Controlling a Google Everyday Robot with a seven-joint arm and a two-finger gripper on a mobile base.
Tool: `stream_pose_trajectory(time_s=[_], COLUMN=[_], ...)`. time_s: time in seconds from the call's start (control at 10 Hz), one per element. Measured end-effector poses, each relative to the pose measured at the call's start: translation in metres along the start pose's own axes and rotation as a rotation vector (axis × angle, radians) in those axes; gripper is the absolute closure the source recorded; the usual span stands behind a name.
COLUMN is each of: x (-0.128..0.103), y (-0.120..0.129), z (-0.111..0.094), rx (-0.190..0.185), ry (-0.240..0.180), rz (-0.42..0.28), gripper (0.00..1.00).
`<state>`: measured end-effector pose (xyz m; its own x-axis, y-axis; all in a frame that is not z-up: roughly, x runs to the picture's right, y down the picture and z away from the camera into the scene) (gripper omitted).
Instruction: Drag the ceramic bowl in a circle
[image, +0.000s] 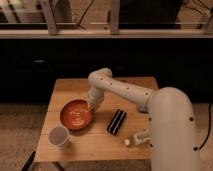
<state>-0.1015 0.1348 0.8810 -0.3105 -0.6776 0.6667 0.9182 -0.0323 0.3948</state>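
The ceramic bowl (76, 114), wide, shallow and glossy orange-red, sits on the left half of the small wooden table (100, 86). My white arm reaches in from the right and bends down over the table. My gripper (91, 106) is at the bowl's right rim, touching or just above it. The bowl looks empty.
A whitish cup (59, 137) stands near the table's front left corner, close to the bowl. To the right of the bowl lies a black rectangular object (117, 121). A clear plastic bottle (138, 138) lies near the front right edge. A dark cabinet wall runs behind the table.
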Motion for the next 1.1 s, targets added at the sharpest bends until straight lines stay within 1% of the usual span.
stream_pose_trajectory(time_s=[0.1,0.2,0.3,0.4,0.5,0.6,0.7,0.8,0.9,1.1], x=[0.017,0.036,0.05,0.072,0.094,0.11,0.119,0.126,0.126,0.12], y=[-0.021,-0.031,-0.033,-0.032,-0.026,-0.016,-0.008,0.008,0.025,0.05], z=[0.003,0.004,0.004,0.003,0.001,-0.001,-0.003,-0.005,-0.008,-0.012], rx=[0.002,0.0,-0.001,-0.001,0.001,0.004,0.008,0.008,0.01,0.024], ry=[-0.011,-0.019,-0.022,-0.024,-0.025,-0.026,-0.027,-0.025,-0.023,-0.022], rz=[-0.022,-0.011,0.005,0.029,0.057,0.084,0.107,0.137,0.161,0.199], gripper=[1.0,1.0,1.0,1.0,1.0,1.0,1.0,1.0,1.0,1.0])
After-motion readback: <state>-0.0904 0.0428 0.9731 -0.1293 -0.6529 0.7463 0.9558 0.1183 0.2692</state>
